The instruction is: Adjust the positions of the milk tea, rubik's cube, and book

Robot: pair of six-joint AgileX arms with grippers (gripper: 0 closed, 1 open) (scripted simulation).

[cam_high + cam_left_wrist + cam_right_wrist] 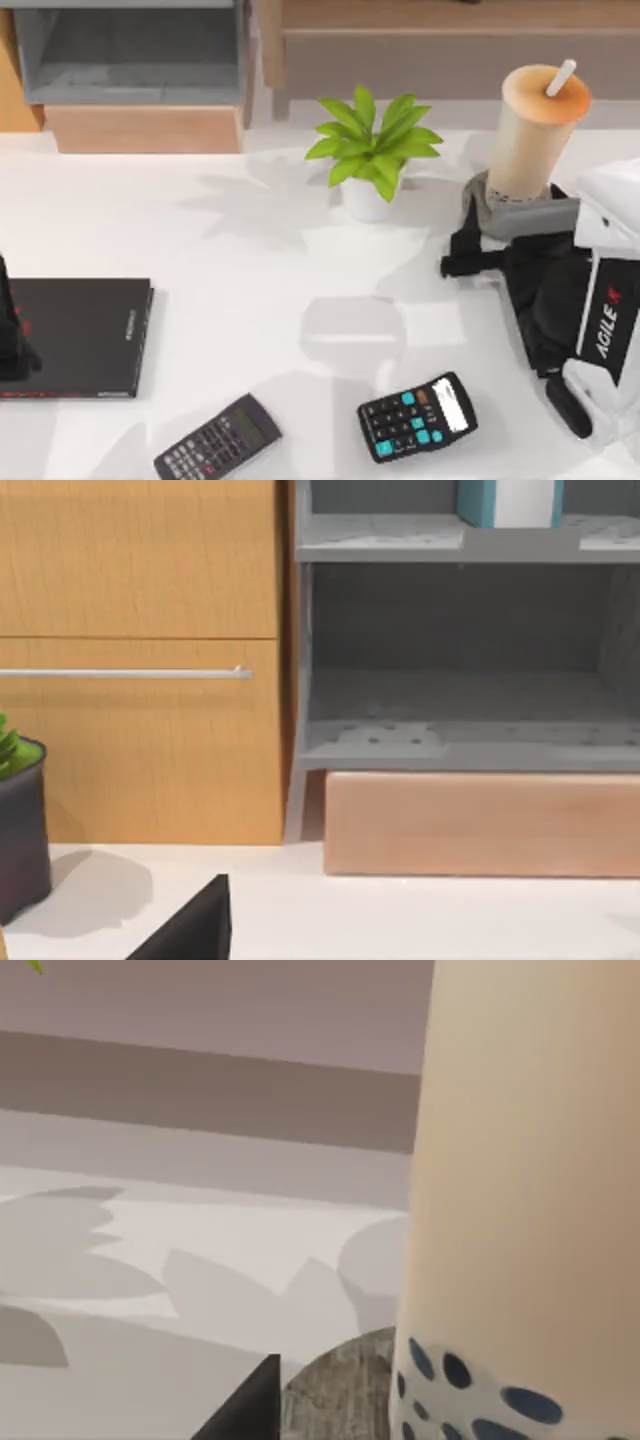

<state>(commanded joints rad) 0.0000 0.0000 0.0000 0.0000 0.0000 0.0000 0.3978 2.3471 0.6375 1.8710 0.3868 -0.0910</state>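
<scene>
milk tea (532,135): upright at the back right of the table, standing on a grey coaster (480,195); up close in the right wrist view (530,1200), pearls at the base.
right gripper (515,215): at the cup's base; can't tell if the claw grips it or how wide it is.
book (505,502): teal, upright on the grey shelf's upper level.
left arm: parked at the left edge, over the black book (85,335).
other: potted plant (370,150) back centre, two calculators (415,417) in front.

A white table (250,250) stands before a wooden cabinet (140,660) and a grey open shelf (460,740).
</scene>
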